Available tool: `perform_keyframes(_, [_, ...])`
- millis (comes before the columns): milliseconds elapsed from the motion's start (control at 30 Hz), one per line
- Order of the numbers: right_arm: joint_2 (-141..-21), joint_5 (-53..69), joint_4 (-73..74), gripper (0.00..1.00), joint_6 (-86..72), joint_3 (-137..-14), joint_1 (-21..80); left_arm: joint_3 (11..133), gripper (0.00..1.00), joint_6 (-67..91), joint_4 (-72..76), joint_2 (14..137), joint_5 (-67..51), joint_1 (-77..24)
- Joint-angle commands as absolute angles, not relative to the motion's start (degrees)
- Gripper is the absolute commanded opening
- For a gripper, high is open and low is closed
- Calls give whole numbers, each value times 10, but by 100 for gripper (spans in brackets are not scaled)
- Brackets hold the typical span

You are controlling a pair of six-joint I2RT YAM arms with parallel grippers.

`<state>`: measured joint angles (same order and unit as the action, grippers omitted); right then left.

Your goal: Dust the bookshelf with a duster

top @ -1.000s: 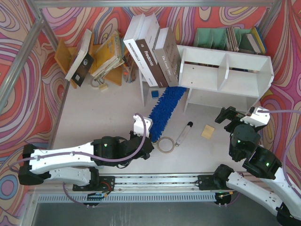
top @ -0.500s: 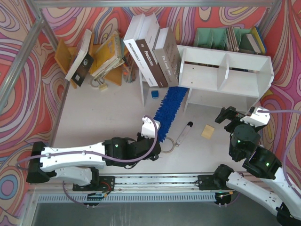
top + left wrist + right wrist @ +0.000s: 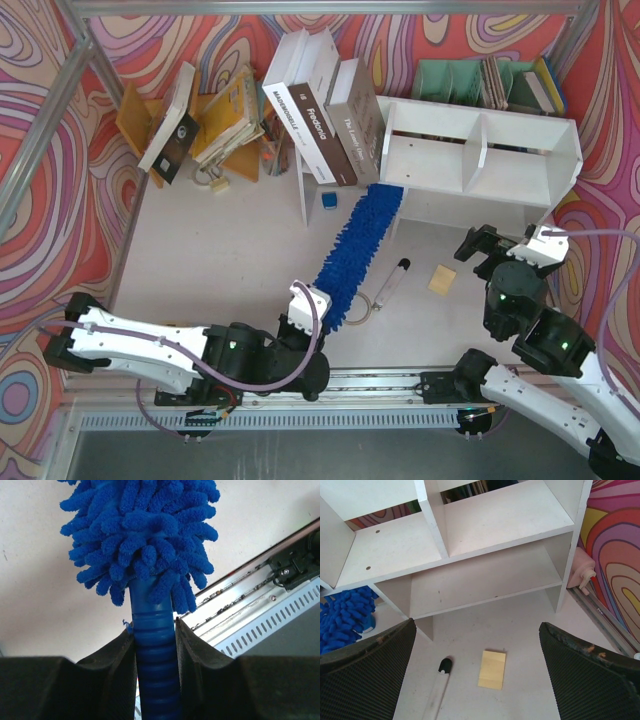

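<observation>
A yellow notepad (image 3: pixel 442 279) lies near a black-capped marker (image 3: pixel 391 284), with 3 large books (image 3: pixel 322 112) leaning farther back.

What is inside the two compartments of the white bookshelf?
Nothing lies in either compartment of the bookshelf; books show behind its open back. The divider hides a strip of the left one.

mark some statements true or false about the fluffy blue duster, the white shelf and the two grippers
1. The left gripper is shut on the ribbed handle of the fluffy blue microfibre duster. True.
2. The right gripper holds the yellow paper note. False: it is open and empty; the note lies on the table.
3. The duster's far end lies by the left end of the white wooden bookshelf. True.
4. Both bookshelf compartments are packed with books. False: both are empty.
</observation>
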<state>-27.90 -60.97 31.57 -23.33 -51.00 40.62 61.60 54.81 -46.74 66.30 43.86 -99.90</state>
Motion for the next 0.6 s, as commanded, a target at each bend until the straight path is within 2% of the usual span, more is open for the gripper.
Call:
perform_keyframes(0, [-282, -615, 306, 99, -232, -508, 410, 611, 0, 555, -461, 653, 454, -1038])
perform_keyframes(200, [-277, -617, 310, 99, -236, -508, 410, 609, 0, 506, -398, 660, 463, -1027])
perform_keyframes(400, [-270, -618, 315, 99, -239, -509, 410, 604, 0, 469, -339, 697, 381, -953])
perform_keyframes(567, [-268, -616, 316, 99, -240, -509, 410, 621, 0, 420, -307, 742, 356, -898])
